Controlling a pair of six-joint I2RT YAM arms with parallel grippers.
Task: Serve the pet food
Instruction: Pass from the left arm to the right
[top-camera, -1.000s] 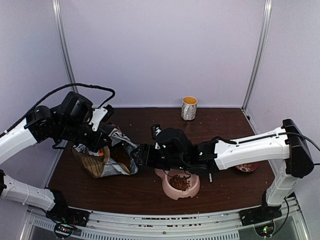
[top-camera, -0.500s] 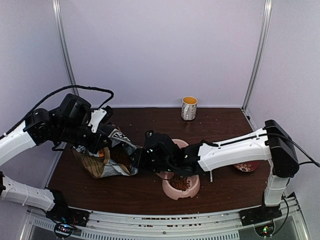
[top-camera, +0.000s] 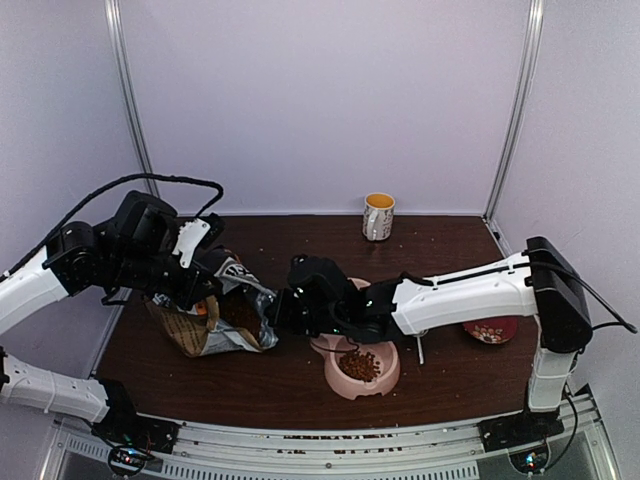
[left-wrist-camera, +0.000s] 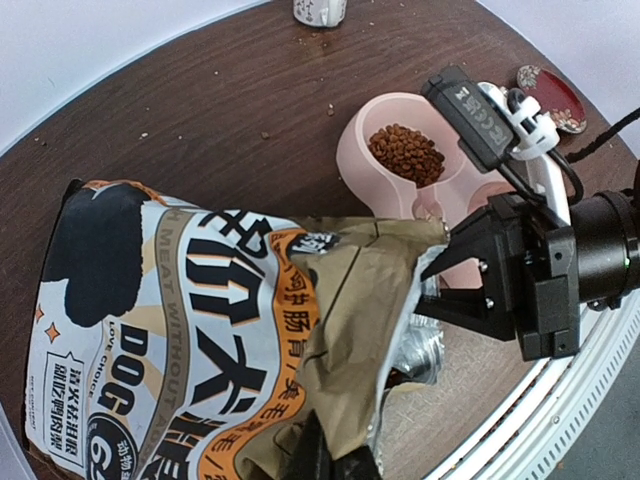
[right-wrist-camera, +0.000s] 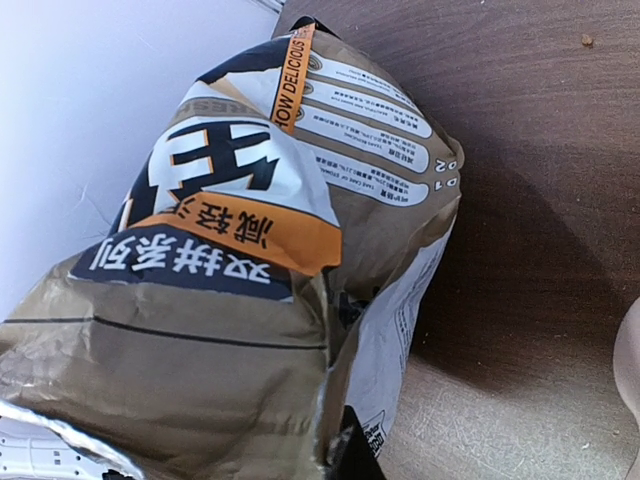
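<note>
Top external shows the left gripper (top-camera: 205, 293) clamped on the bag (top-camera: 215, 330) and the right gripper (top-camera: 272, 316) shut at its mouth; left wrist shows pet food (left-wrist-camera: 405, 152) in one cup of the pink bowl (left-wrist-camera: 350, 155); right wrist, dimly, suggests a lip pinch, so spread the mouth gently.

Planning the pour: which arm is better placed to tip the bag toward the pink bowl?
Probably right: right gripper pinches the bag nearest the bowl; left gripper holds the far side.
</note>
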